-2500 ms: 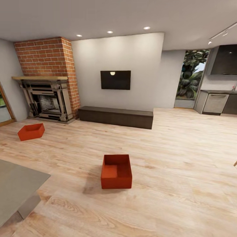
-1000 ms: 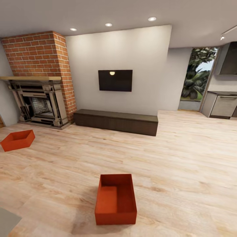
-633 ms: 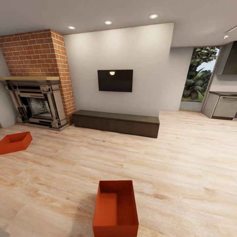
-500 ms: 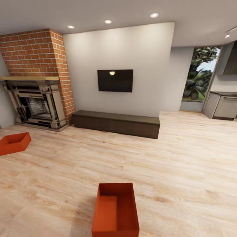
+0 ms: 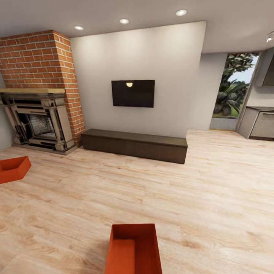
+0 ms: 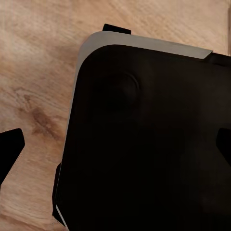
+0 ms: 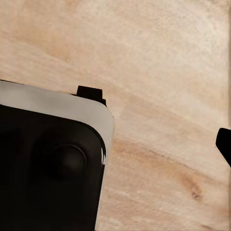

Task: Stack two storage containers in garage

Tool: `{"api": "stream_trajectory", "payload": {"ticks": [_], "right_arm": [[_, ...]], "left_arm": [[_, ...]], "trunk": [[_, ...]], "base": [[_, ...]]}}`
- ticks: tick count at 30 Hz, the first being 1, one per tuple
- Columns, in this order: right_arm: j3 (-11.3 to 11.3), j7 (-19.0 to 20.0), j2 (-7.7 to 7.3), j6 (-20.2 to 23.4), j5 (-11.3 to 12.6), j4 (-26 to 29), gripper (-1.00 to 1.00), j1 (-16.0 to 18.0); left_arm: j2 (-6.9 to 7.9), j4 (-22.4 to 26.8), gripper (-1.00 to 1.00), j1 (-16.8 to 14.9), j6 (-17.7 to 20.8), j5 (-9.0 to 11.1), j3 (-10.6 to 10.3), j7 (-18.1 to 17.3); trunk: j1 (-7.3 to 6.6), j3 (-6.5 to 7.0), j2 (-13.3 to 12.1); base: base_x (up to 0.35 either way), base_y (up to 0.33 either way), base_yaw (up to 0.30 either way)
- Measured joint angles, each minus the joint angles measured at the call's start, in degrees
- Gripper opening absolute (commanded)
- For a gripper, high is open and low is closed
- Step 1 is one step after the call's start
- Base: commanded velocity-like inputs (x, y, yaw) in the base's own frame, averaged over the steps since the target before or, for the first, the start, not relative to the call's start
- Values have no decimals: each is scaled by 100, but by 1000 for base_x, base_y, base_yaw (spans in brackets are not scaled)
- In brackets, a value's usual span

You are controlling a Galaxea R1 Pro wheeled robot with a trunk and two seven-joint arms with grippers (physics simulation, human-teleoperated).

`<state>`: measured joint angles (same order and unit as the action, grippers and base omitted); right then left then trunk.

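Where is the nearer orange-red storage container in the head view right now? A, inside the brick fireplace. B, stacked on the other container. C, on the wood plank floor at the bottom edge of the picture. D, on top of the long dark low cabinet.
C: the nearer storage container sits open-topped on the wood plank floor, cut by the picture's bottom edge.

Glossy black rounded base shell (image 6: 144,144) with pale grey rim and shallow round boss; small black tabs poking out.
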<state>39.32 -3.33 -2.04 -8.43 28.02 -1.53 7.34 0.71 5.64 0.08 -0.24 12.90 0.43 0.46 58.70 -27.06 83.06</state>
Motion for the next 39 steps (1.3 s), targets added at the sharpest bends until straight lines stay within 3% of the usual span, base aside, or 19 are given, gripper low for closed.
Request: {"api": "stream_trajectory", "payload": {"ticks": [9, 31, 39], "right_arm": [[0, 1, 0, -2, 0, -1, 100, 0], [-9, -16, -5, -44, -8, -4, 100, 0], [-2, -19, -16, -36, -8, -2, 100, 0]], "left_arm": [[0, 21, 100, 0, -5, -6, 1, -1], [0, 88, 100, 0, -8, 4, 19, 2], [0, 81, 100, 0, -8, -5, 14, 2]], "trunk": [[2, 0, 0], [4, 0, 0], [3, 0, -1]], "base": [[267, 0, 0], [8, 0, 1], [0, 0, 134]]}}
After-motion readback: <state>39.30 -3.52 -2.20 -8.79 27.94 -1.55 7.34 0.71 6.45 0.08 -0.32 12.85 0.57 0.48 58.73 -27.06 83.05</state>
